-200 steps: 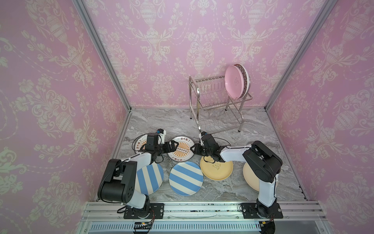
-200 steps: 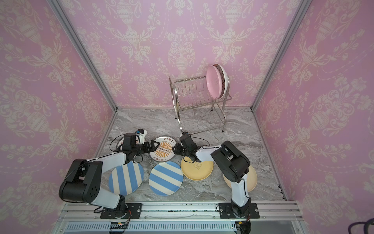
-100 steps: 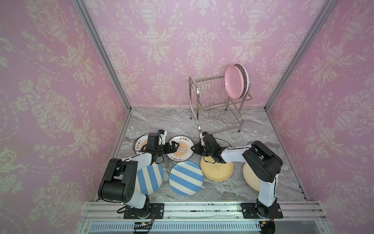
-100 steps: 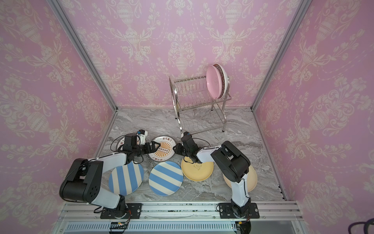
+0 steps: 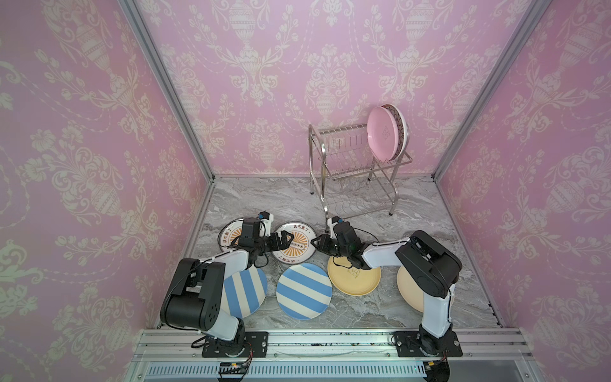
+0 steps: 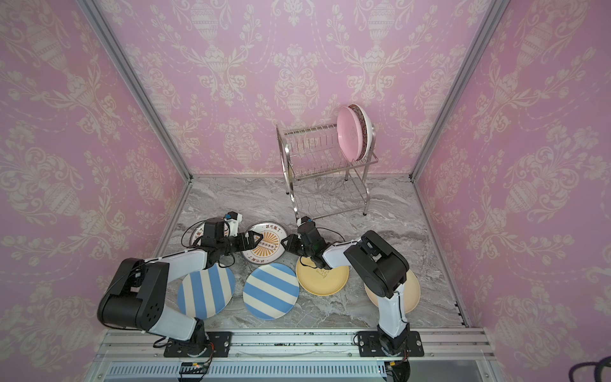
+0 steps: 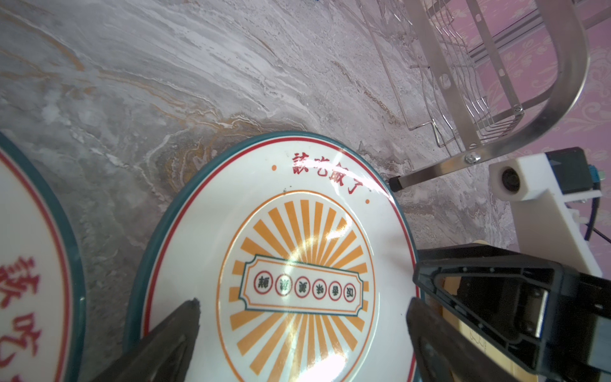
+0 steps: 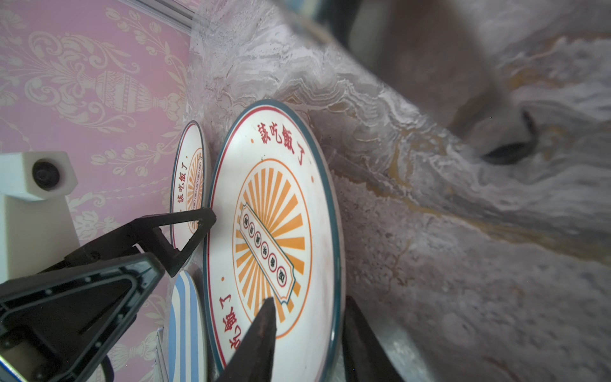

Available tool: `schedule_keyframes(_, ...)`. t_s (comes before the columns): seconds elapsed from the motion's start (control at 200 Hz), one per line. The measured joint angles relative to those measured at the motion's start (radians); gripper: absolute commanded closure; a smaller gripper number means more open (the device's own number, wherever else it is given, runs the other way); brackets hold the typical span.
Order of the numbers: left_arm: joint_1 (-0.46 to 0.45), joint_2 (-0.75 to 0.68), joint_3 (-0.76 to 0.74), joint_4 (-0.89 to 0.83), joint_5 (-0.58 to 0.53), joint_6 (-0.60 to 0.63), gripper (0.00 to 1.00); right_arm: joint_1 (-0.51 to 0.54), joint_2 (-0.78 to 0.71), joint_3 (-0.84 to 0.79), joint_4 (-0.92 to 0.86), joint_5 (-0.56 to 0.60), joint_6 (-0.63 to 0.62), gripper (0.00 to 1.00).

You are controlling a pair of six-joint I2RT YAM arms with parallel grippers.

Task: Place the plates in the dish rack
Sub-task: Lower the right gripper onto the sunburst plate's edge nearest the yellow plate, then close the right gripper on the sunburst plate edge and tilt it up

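A white plate with an orange sunburst (image 5: 294,243) (image 8: 274,231) lies flat on the marble floor. My right gripper (image 5: 315,243) (image 8: 309,299) is open astride its right rim, one finger over the face and one outside the edge. My left gripper (image 5: 287,240) (image 7: 304,304) hangs wide open over the plate's left side. A second sunburst plate (image 5: 231,233) lies further left, partly under the left arm. The dish rack (image 5: 350,165) stands at the back with a pink plate (image 5: 382,132) and a dark patterned plate (image 5: 400,125) upright in its top tier.
Two blue-and-cream striped plates (image 5: 244,292) (image 5: 304,291), a yellow plate (image 5: 355,281) and a beige plate (image 5: 408,287) lie along the front, the beige one partly under the right arm. The rack's front leg (image 7: 396,182) stands close behind the gripped-at plate. Pink walls enclose three sides.
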Motion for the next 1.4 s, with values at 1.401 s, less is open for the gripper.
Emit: schedule_keyframes(1.401, -0.011, 0.060, 0.140, -0.188, -0.157, 0.074, 0.01, 0.028, -0.013, 0.084, -0.243, 0.088, -0.110, 0.56)
